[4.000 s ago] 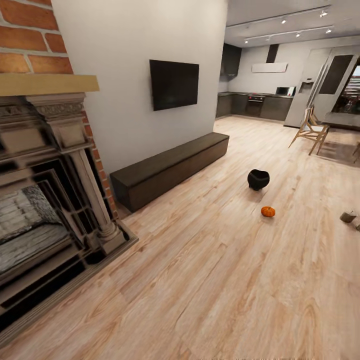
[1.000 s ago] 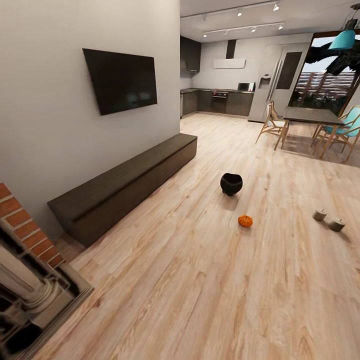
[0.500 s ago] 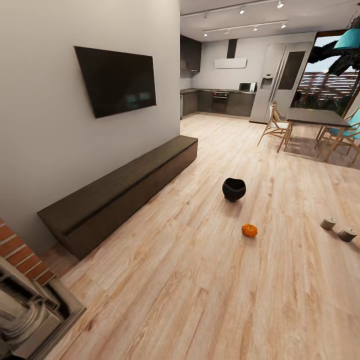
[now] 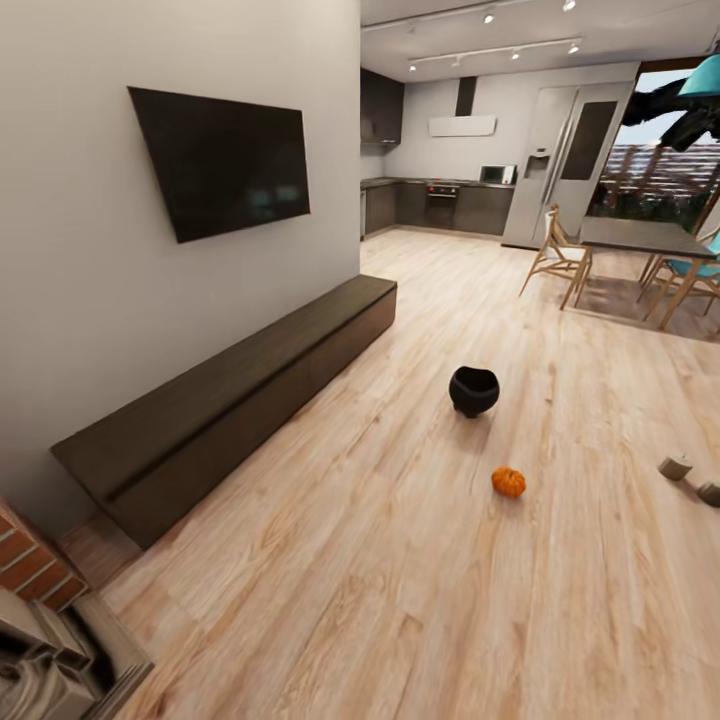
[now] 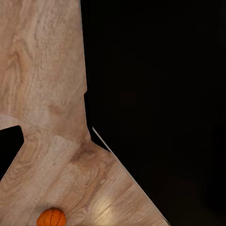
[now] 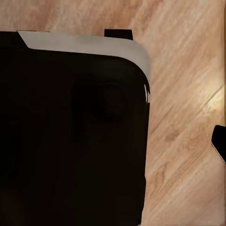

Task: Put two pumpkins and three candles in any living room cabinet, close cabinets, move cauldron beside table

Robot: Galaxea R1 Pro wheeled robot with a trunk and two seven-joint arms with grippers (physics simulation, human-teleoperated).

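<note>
- Lying on the wooden floor (image 4: 400, 600), well out from the wall, are the cauldron (image 4: 473, 390), one pumpkin (image 4: 508, 482) nearer the camera, and two candles (image 4: 676, 466) at the frame's right edge; the second of these is cut off by it.
- Cabinet (image 4: 230, 400): long, low and dark, set against the wall under the television (image 4: 220, 160), with all fronts flush and closed.
- Pumpkin: judged light and rigid, with a ribbed, rounded body that may roll; a grip across its widest part, from above, seems safest. An orange pumpkin (image 5: 51, 218) also shows on the floor in the left wrist view.
- Candles: short, stiff cylinders, probably waxy and smooth; take each by the flat-sided wall, upright.
- Cauldron: bulkier and likely heavier; the rim of its wide mouth offers the only narrow edge to pinch.
- Dining table (image 4: 640, 238): stands far off to the right, with chairs around it.
- Jaws: dark robot bodywork blocks much of both wrist views, so whether either pair stands apart or together cannot be told.
</note>
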